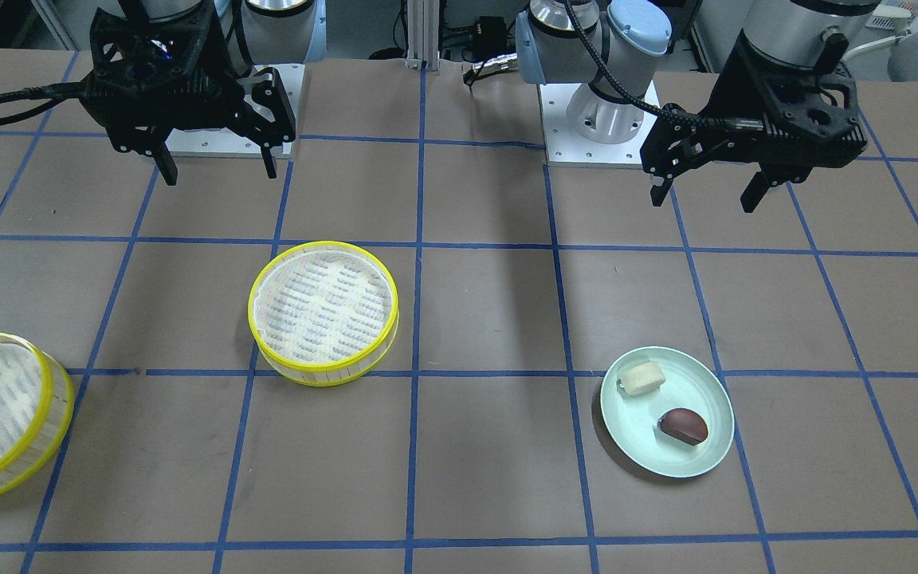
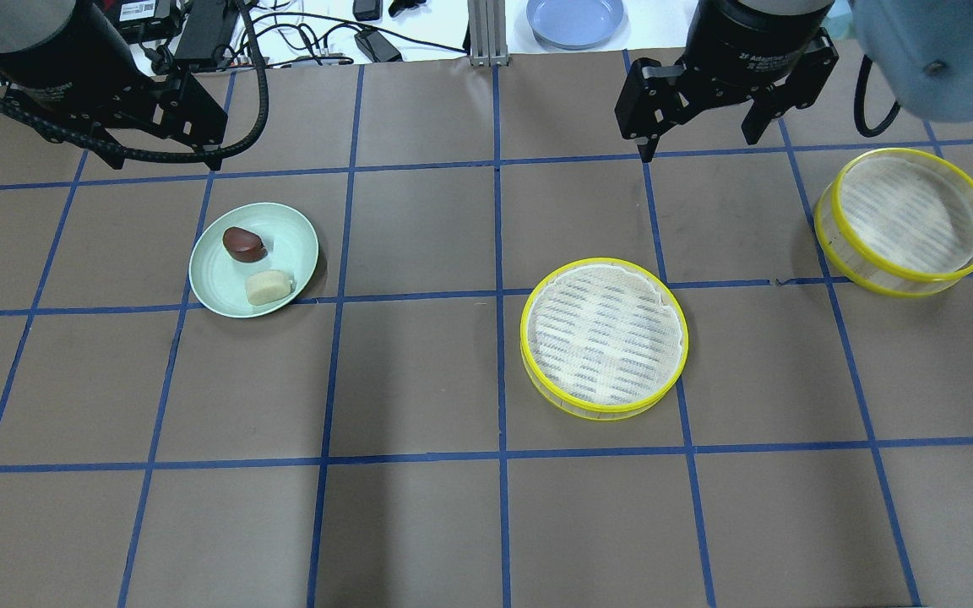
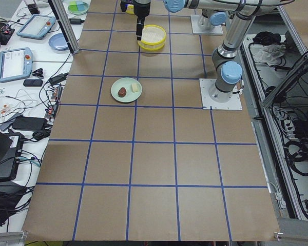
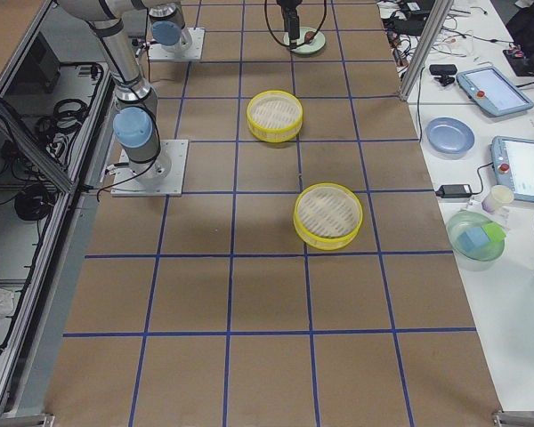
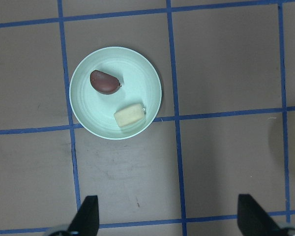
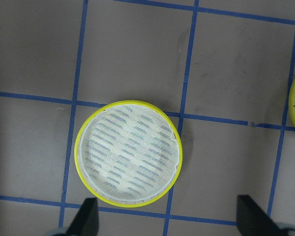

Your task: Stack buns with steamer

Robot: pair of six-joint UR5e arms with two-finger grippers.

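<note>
Overhead exterior view: we found both buns on the pale green plate [image 2: 214,283], which sat on the table's [image 2: 419,380] left half. The reddish-brown bun [image 2: 243,243] lay on the plate's far side from the robot and the cream bun [image 2: 269,287] on the near side, w/ a strip of plate showing btwn them. The steamer was in two parts, ea. upright on the table. The centre tier [image 2: 604,338] sat just right of the table's middle, over a blue tape line [image 2: 419,295]. The outer tier [image 2: 905,221] sat well apart from it, near the right edge. We saw only white slatted floor inside ea. one. The left gripper [image 1: 702,197] hung in the air near the plate, touching nothing. Its fingers [image 5: 88,216] were spread wide, and the wrist cam showed the plate well clear of the tips. The right gripper [image 2: 698,143] hung above the table near the centre tier, its fingers [image 6: 86,216] likewise spread wide w/ only table btwn them. In the right wrist cam a sliver of the outer tier's yellow rim showed at the right edge.
</note>
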